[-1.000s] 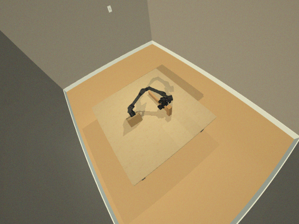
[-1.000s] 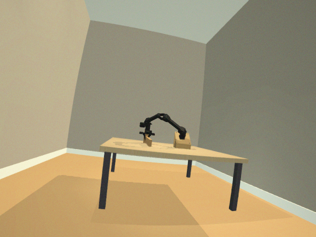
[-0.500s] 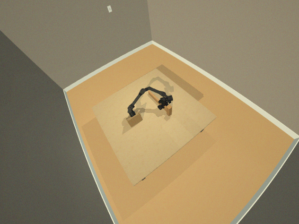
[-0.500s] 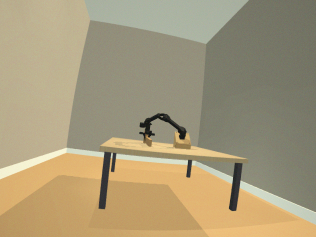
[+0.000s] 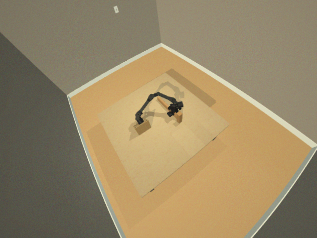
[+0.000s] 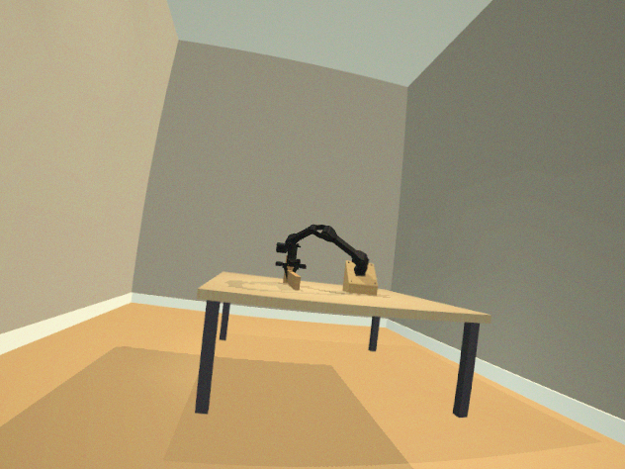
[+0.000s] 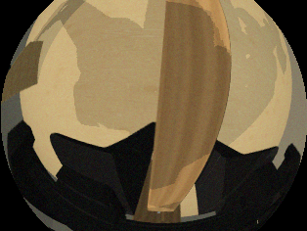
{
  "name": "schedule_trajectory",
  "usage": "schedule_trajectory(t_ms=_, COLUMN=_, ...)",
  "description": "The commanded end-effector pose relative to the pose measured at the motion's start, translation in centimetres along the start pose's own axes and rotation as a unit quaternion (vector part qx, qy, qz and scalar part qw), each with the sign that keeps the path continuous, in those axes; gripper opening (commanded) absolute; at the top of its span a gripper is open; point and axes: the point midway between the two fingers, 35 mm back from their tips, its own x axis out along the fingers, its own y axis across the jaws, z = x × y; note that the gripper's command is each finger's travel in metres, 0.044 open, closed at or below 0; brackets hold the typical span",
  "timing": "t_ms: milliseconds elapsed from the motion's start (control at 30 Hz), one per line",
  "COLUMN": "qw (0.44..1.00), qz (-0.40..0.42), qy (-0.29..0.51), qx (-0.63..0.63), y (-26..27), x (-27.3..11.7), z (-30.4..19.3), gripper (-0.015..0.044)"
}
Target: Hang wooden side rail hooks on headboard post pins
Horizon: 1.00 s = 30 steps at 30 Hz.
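The wooden side rail (image 5: 162, 101) (image 6: 294, 279) (image 7: 193, 93) runs under my gripper, with its far end low at the table. The headboard post (image 5: 180, 118) stands upright at the rail's other end. In the exterior view the post is mostly behind the rail and gripper. My gripper (image 5: 174, 111) (image 6: 289, 270) (image 7: 172, 128) is open around the rail near its post end. In the wrist view the rail passes between the two black fingers. The hooks, the pins and the slot cannot be made out, so whether the hooks sit on the pins cannot be told.
The wooden base block (image 5: 143, 127) (image 6: 360, 283) carries the arm (image 5: 144, 106) (image 6: 345, 245), which arches over to the rail. The table (image 5: 153, 158) (image 6: 423, 307) has its edges well out from the post. Arm shadows fall across the table beside the rail.
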Motion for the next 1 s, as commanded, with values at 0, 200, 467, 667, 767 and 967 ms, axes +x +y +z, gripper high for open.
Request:
schedule_trajectory(t_ms=0, qw=1.000, qz=-0.001, qy=0.003, qx=0.002, y=0.01, x=-0.04, z=-0.18, gripper=0.0000)
schedule_trajectory(t_ms=200, qw=1.000, qz=-0.001, qy=0.003, qx=0.002, y=0.01, x=0.06, z=-0.18, gripper=0.0000)
schedule_trajectory(t_ms=467, qw=1.000, qz=-0.001, qy=0.003, qx=0.002, y=0.01, x=0.20, z=-0.18, gripper=0.0000)
schedule_trajectory(t_ms=667, qw=1.000, qz=-0.001, qy=0.003, qx=0.002, y=0.01, x=0.30, z=-0.18, gripper=0.0000)
schedule_trajectory(t_ms=767, qw=1.000, qz=-0.001, qy=0.003, qx=0.002, y=0.01, x=0.35, z=-0.18, gripper=0.0000)
schedule_trajectory(t_ms=967, qw=1.000, qz=-0.001, qy=0.003, qx=0.002, y=0.01, x=0.43, z=-0.18, gripper=0.0000)
